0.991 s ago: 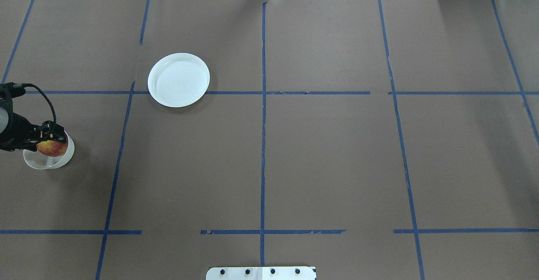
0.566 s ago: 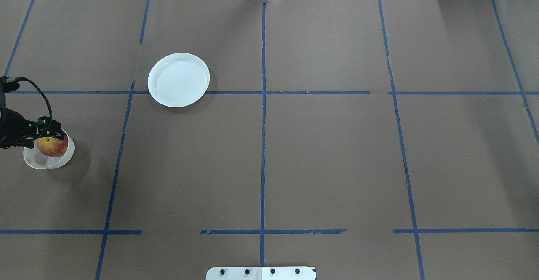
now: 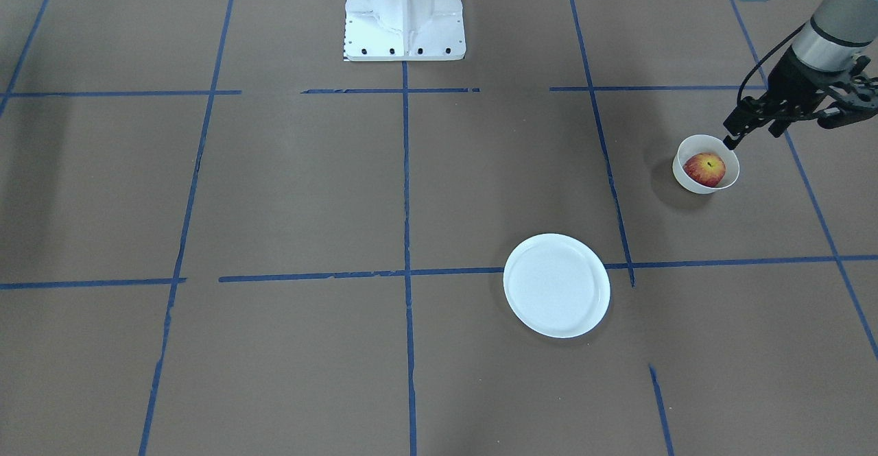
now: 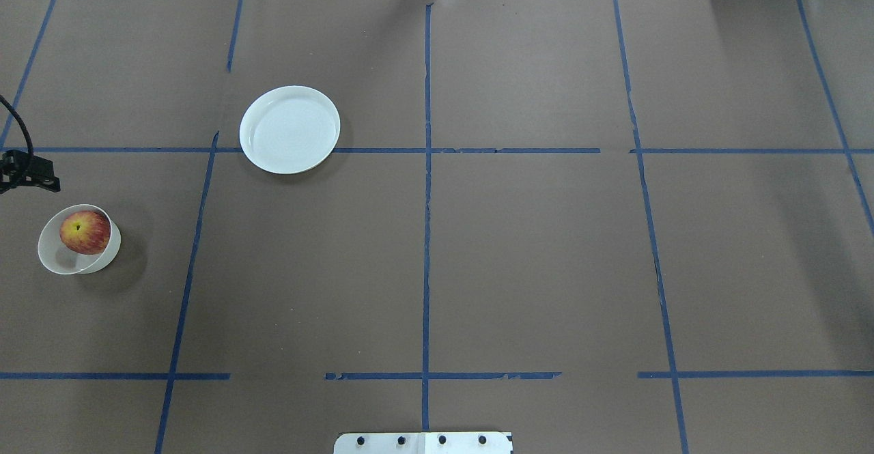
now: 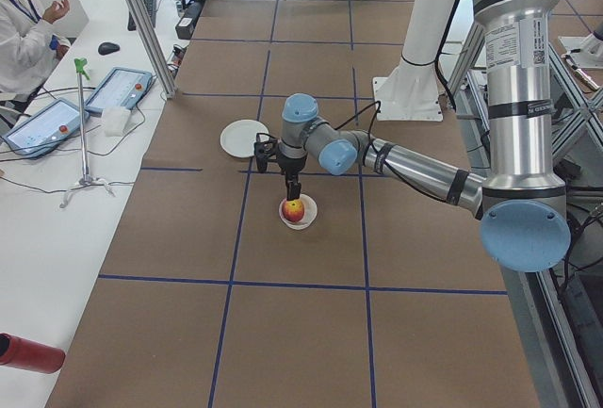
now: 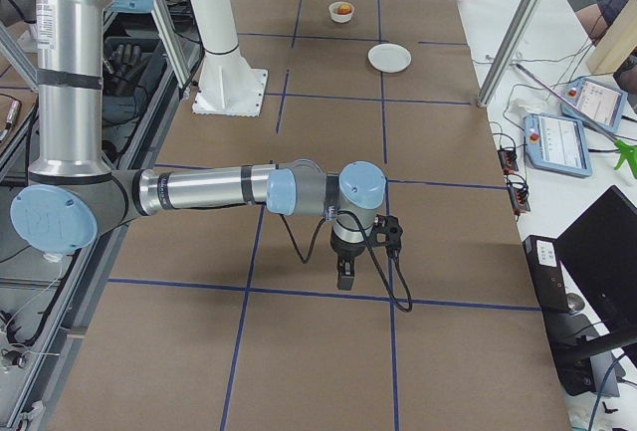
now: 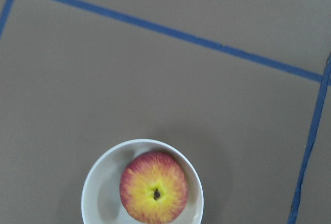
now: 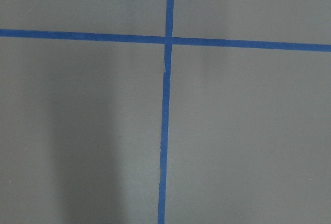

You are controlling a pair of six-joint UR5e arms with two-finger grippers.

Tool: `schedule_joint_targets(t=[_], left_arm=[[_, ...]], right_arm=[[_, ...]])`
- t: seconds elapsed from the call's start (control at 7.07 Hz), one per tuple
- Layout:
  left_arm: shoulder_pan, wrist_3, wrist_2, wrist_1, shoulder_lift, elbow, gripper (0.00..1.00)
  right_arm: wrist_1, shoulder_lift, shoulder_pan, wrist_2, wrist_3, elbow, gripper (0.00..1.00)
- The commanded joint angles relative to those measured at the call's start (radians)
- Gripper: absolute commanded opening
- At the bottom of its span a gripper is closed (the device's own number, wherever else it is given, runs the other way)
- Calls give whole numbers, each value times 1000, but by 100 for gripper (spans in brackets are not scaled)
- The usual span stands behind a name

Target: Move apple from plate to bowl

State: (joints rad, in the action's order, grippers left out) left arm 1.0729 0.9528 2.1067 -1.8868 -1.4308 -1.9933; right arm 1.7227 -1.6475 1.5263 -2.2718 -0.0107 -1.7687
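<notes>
The red and yellow apple [image 4: 85,231] lies inside the small cream bowl [image 4: 51,261] at the table's left edge. It also shows in the front-facing view [image 3: 704,168] and in the left wrist view [image 7: 154,194], stem dimple up. My left gripper [image 3: 752,135] hangs open and empty just above and beside the bowl [image 3: 686,171], clear of the apple. The white plate [image 4: 289,130] is empty, further ahead and to the right. My right gripper [image 6: 343,277] hovers over bare table far from both dishes. I cannot tell whether it is open or shut.
The robot's white base plate [image 3: 405,10] stands at the middle of the near edge. Blue tape lines [image 4: 427,201] grid the brown table cover. An operator [image 5: 24,12] and tablets [image 5: 113,88] sit at a side table beyond the far edge.
My left gripper has let go of the apple and drawn up and back toward the view's left edge. The apple now rests in the bowl.
</notes>
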Motion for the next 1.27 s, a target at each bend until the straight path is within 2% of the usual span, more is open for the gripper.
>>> schedule_joint_targets(t=[0.0,0.14,0.28,0.42,0.57,0.71,0.99,1.13], left_arm=[[153,-305,91,5,56,14,100],[288,-489,169,8,94,46,100],[385,-641,179,14,125,71,100],[463,-722,180,73,125,74,100],[554,-867,182,271,89,77,100],[612,-964,179,408,-45,141,100],[624,-971,185,407,-50,221,100],[625,-974,197,358,-48,253,100]], right_arm=[[0,0,0,0,-2,0,100],[0,0,0,0,0,0,100],[0,0,0,0,0,-2,100],[0,0,0,0,0,0,100],[-2,0,0,0,0,-2,100],[0,0,0,0,0,0,100],[0,0,0,0,0,0,100],[0,0,0,0,0,0,100]])
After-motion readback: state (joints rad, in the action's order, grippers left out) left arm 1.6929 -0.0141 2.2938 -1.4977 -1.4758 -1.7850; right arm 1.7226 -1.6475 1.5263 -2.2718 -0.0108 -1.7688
